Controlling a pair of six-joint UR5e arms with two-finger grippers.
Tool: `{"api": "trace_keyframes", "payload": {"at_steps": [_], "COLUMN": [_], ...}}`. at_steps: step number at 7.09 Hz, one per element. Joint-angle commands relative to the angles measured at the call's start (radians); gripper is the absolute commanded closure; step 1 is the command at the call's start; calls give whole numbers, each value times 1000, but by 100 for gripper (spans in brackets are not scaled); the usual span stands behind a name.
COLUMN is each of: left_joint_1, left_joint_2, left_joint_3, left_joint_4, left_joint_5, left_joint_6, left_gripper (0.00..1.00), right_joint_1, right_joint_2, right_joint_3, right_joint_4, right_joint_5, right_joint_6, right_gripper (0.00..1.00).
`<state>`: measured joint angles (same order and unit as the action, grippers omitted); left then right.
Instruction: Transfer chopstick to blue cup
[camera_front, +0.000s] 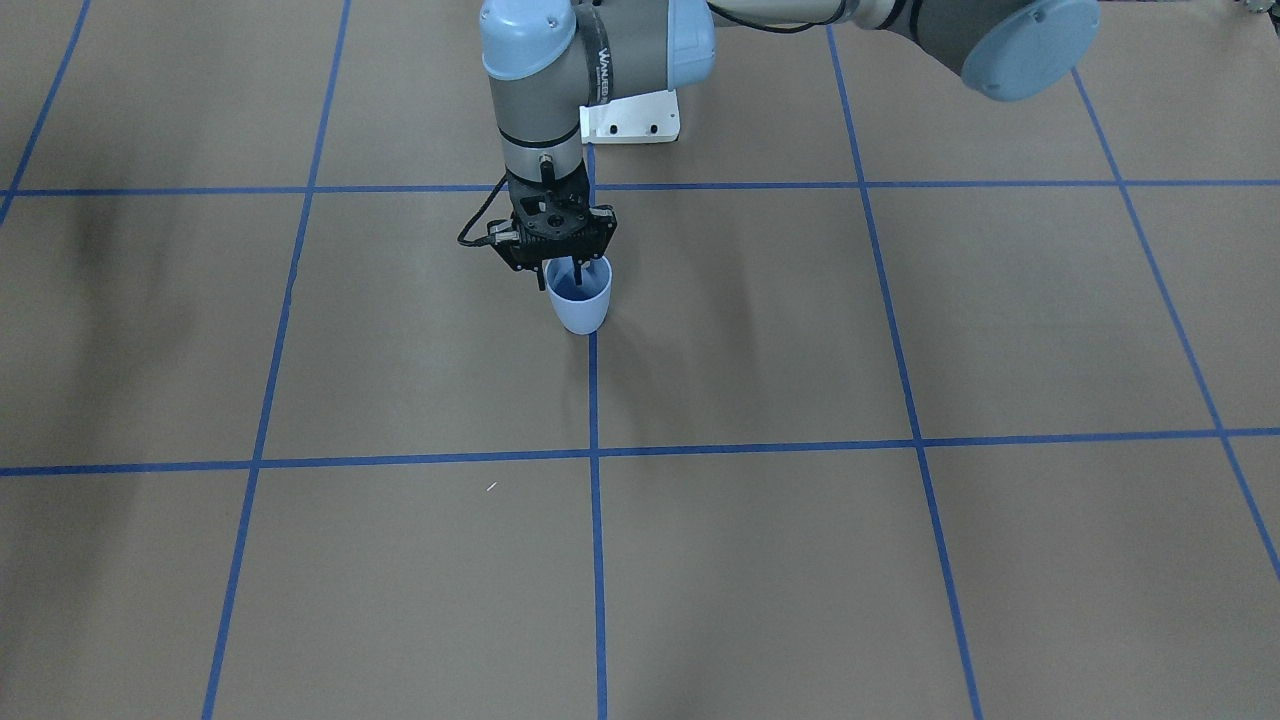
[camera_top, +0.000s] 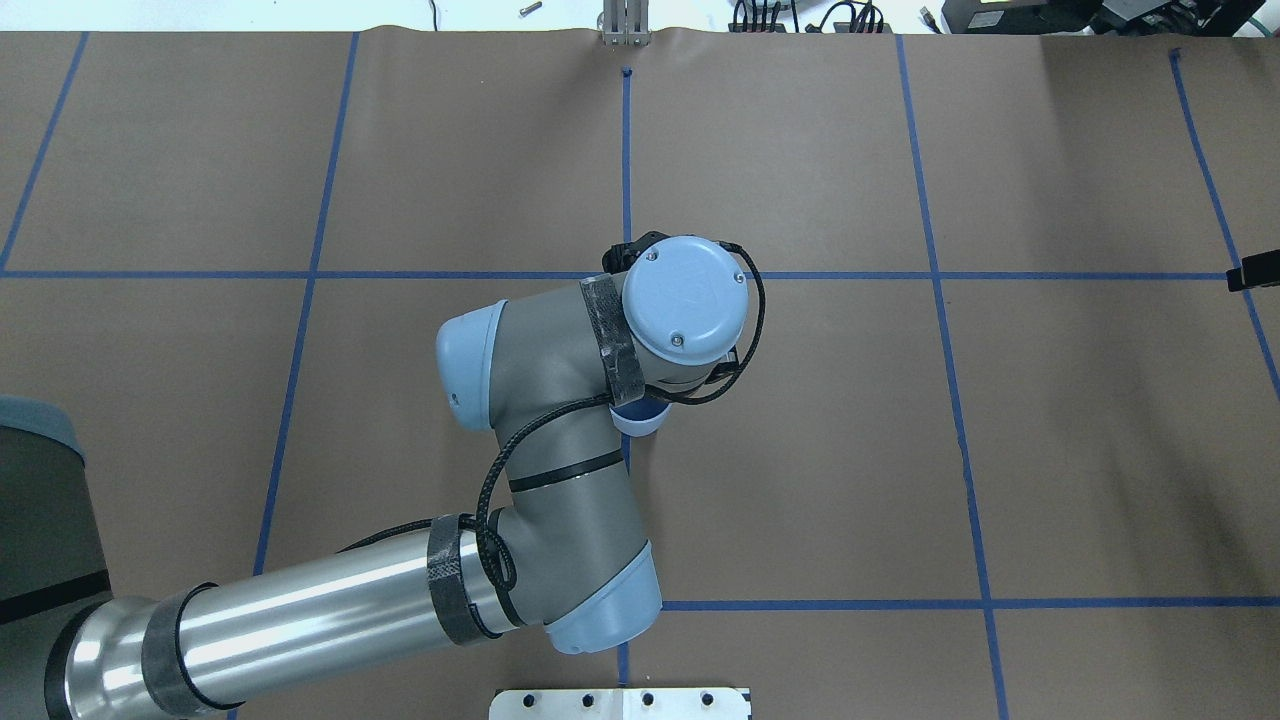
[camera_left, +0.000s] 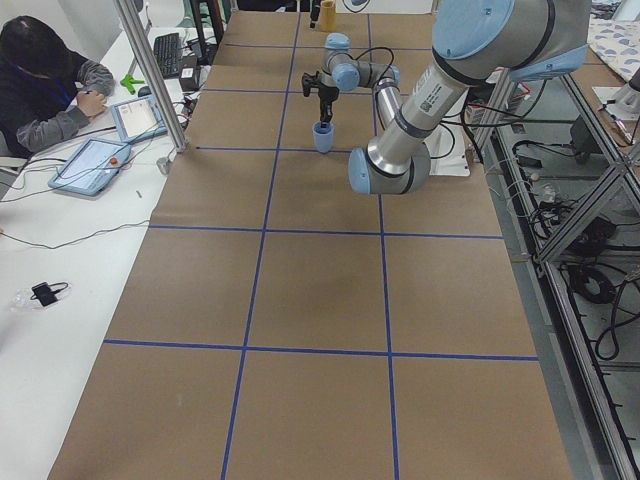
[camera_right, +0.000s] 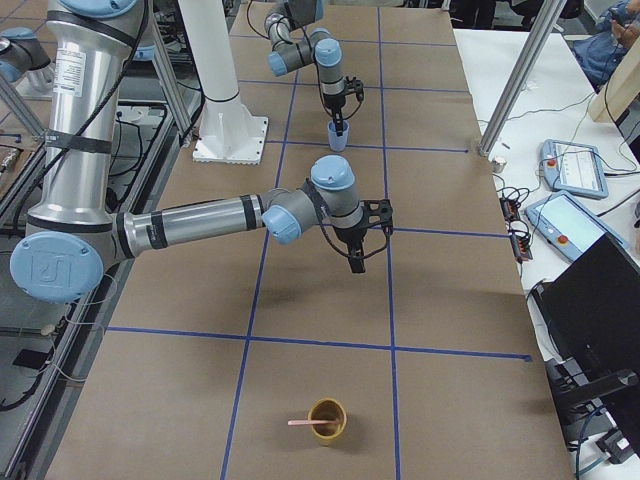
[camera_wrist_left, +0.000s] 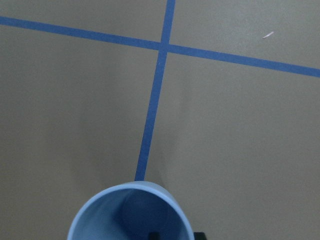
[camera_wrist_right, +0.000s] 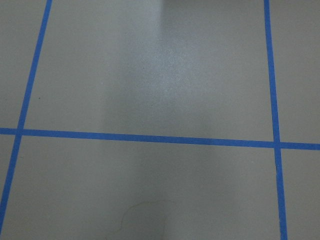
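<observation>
The blue cup (camera_front: 580, 305) stands upright on the brown table, on a blue tape line. It also shows in the left wrist view (camera_wrist_left: 100, 220), the left view (camera_left: 322, 137) and the right view (camera_right: 338, 137). My left gripper (camera_front: 560, 275) hangs straight down over the cup's rim. One finger (camera_front: 577, 272) is inside the cup, the other outside, with a gap between them. The pale pink chopstick (camera_right: 303, 422) leans in a yellow cup (camera_right: 327, 420) at the table's right end. My right gripper (camera_right: 357, 260) hovers over bare table between the two cups. I cannot tell if it is open or shut.
The table is brown paper (camera_front: 760, 330) with a blue tape grid. The left arm's wrist partly covers the cup from above. An operator (camera_left: 40, 80) sits at a side desk with tablets (camera_left: 95, 160). A white base plate (camera_front: 632, 118) lies behind the cup.
</observation>
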<state>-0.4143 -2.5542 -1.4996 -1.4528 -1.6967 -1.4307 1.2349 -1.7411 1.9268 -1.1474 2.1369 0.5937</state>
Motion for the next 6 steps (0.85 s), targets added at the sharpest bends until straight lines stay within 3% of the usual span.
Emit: {"api": "trace_keyframes", "payload": {"at_steps": [1, 4, 5, 6], "left_joint_1": [-1, -23, -61, -142], "left_joint_2": [0, 5, 53, 146], "left_joint_3": [-28, -206, -288, -357], "left_joint_4": [2, 98, 165, 178], "left_joint_5": [-1, -15, -17, -79], "left_joint_6": [32, 119, 209, 351], "left_gripper": [2, 1, 1, 1], "right_joint_1": [0, 0, 0, 0], "right_joint_2": [2, 2, 0, -2], "right_joint_3": [-2, -3, -8, -11], "right_joint_4": [0, 0, 2, 6], "right_joint_5": [0, 3, 5, 6], "right_joint_6": [0, 0, -2, -2], "right_gripper": [0, 0, 0, 0]}}
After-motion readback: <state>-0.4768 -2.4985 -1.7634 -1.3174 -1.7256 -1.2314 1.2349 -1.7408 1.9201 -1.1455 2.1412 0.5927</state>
